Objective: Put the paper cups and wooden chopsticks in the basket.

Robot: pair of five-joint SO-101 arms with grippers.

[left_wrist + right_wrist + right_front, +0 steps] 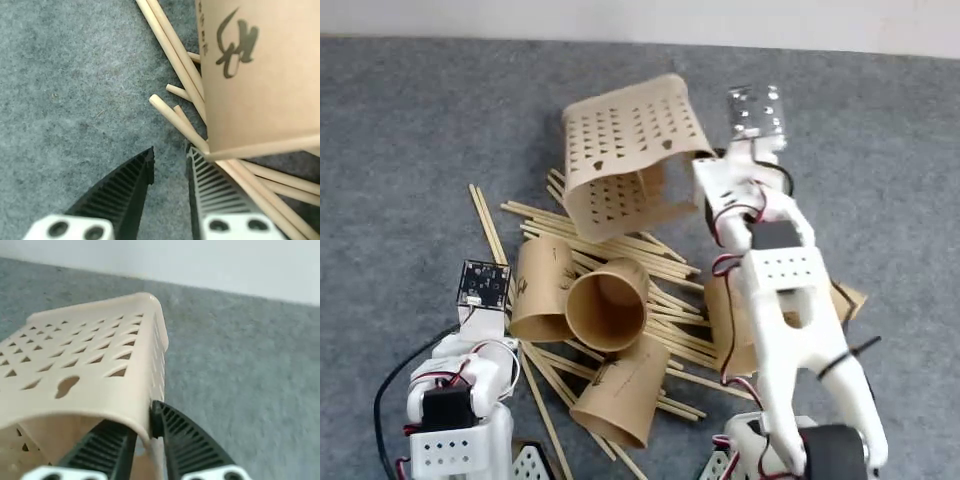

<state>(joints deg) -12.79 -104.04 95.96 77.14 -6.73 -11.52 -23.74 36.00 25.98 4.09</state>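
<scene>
Clamping the rim of the tilted basket (95,365), the right hand (143,424) has a finger on either side of its wall; the left hand (170,150), narrowly parted and empty, hangs over the grey counter (65,75) just beside scattered chopsticks (172,115) and a paper cup (260,75).

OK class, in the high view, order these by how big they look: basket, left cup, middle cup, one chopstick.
1. Basket, plainly largest.
2. Left cup and middle cup: alike; the middle one points its mouth at the camera, so unranked.
3. Chopstick, long but thin, smallest in area.
</scene>
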